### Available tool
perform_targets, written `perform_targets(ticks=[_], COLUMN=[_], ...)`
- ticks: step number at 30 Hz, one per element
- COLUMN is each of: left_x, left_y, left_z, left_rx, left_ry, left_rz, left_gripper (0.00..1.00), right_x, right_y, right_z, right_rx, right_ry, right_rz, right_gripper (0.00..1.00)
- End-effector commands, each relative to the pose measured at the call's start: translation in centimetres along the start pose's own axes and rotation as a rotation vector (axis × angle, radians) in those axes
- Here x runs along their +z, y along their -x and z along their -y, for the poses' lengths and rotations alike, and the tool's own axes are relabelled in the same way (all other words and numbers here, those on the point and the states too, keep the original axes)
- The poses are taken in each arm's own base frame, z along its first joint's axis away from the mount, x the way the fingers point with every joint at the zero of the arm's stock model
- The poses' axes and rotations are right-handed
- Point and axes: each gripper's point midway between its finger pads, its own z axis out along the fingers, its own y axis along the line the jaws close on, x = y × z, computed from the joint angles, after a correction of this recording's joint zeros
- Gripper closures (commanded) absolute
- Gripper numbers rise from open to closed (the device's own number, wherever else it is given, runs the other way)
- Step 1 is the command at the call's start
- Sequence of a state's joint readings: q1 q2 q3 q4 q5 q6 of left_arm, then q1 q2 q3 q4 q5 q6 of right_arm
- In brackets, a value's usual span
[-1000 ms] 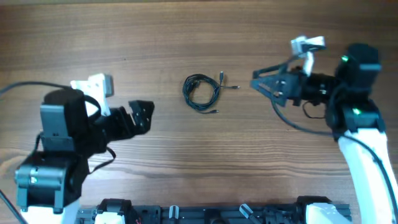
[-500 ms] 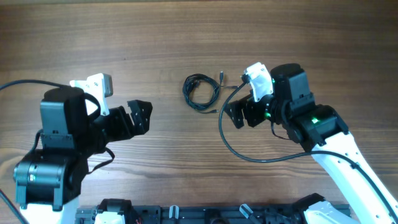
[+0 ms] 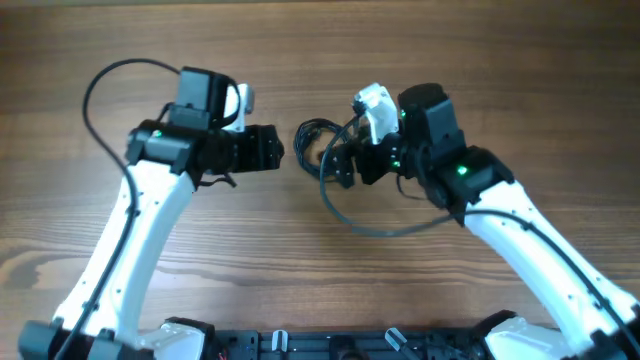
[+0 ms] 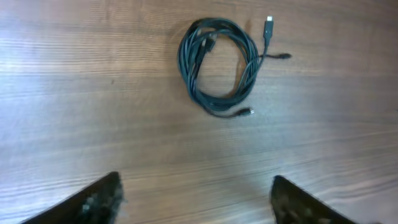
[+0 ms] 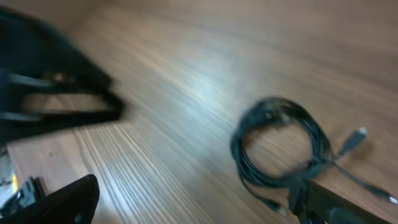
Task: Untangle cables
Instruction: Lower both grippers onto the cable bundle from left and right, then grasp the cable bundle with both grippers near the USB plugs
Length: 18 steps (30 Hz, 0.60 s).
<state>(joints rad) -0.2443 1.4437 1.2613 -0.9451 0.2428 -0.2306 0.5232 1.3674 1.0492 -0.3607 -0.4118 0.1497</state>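
Left gripper (image 3: 277, 150): fingers spread apart, empty, positioned just left of cables (image 4: 188, 62) | Right gripper (image 3: 340, 167): fingers likewise apart, empty, over coil's right edge; contact cannot be determined | Cables: one small dark coil lying flat on wooden table (image 4: 74, 93), metallic plug ends trailing outward, between both grippers.

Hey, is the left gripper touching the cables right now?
Apart. The left wrist view shows a broad strip of bare table between the cables and the open left gripper, whose fingers sit at the bottom edge.
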Motion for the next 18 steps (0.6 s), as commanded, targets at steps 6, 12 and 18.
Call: perform_targets(ticks=[6, 12, 18], left_x=[7.5, 9.6, 14.7], left_y=[1.8, 2.8, 0.5], left_z=[-1.2, -0.3, 0.0], left_rx=[-0.065, -0.075, -0.106], left_ry=[0.088, 0.067, 0.15], left_rz=[-0.035, -0.006, -0.076], left_gripper=[0.35, 0.32, 0.32], right_x=[-3.4, -5.7, -6.4], right_y=[-2.9, -3.8, -4.0], right_z=[0.0, 4.0, 5.2], right_rx=[-0.024, 0.104, 0.19], right_ry=[-0.368, -0.627, -0.702], right_rz=[-0.062, -0.042, -0.013], right_gripper=[0.0, 0.0, 0.0])
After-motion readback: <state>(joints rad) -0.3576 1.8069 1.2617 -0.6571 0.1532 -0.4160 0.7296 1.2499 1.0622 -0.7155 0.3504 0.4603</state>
